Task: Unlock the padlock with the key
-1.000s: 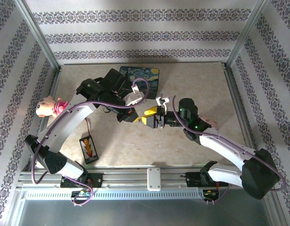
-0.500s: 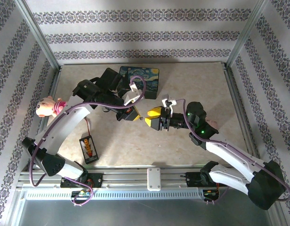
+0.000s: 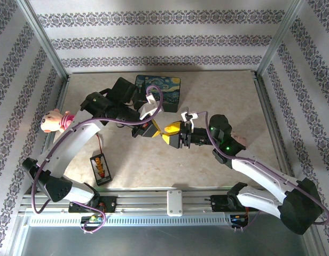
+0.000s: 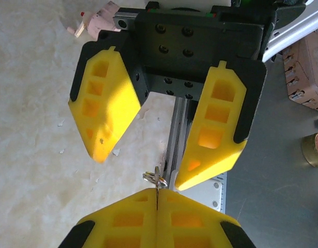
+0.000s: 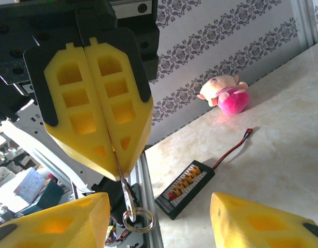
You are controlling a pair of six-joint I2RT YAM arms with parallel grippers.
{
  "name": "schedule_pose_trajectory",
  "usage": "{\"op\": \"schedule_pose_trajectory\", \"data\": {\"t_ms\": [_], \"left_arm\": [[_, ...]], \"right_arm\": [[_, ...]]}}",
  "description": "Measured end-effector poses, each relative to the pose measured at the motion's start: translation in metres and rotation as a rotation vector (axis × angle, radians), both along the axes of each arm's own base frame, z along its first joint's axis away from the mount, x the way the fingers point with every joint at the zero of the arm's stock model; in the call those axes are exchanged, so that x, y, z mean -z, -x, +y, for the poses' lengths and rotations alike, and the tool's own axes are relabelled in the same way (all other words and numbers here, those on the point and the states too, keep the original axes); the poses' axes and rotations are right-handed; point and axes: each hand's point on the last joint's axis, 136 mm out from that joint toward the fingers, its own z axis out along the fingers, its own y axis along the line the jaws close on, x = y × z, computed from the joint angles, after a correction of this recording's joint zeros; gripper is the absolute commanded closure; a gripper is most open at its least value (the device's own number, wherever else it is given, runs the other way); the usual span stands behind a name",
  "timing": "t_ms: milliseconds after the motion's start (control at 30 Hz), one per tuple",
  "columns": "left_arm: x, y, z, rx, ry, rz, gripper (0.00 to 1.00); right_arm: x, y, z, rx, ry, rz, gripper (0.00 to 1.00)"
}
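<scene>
My left gripper point(image 3: 155, 131) is shut on the key point(image 4: 157, 187), whose flat blade sits clamped between the yellow fingers point(image 5: 97, 103). The key's head and small steel ring point(image 5: 138, 219) stick out past the tips. My right gripper point(image 3: 169, 133) faces it tip to tip above the middle of the table. It is open, with its fingers point(image 4: 103, 111) spread on either side of the ring and nothing between them. The padlock is out of view. The dark starry-night box point(image 3: 160, 89) stands at the back, behind the left wrist.
A pink plush pig point(image 3: 56, 121) lies at the left edge. A black connector board point(image 3: 101, 168) with a red lead lies front left. A small pink toy point(image 3: 240, 140) rests beside the right forearm. Metal frame rails point(image 3: 175, 202) line the front edge.
The right arm has swung its elbow to the right and shifted its gripper slightly while still facing the left one. The left gripper has stayed shut on the key, drifting a little left.
</scene>
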Motion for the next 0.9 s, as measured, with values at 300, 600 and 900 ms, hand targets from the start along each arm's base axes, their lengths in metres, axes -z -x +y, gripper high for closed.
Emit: {"op": "schedule_pose_trajectory", "data": {"t_ms": [300, 600, 900], "left_arm": [[-0.004, 0.002, -0.003, 0.014, 0.03, -0.006, 1.0], [-0.006, 0.002, -0.001, 0.01, 0.033, -0.011, 1.0], [-0.013, 0.0, 0.001, -0.002, 0.076, -0.033, 1.0]], "right_arm": [[-0.007, 0.002, 0.007, -0.044, -0.013, -0.015, 0.54], [-0.009, 0.006, 0.009, -0.081, -0.017, -0.018, 0.62], [-0.009, 0.006, 0.009, -0.082, -0.017, -0.018, 0.72]]}}
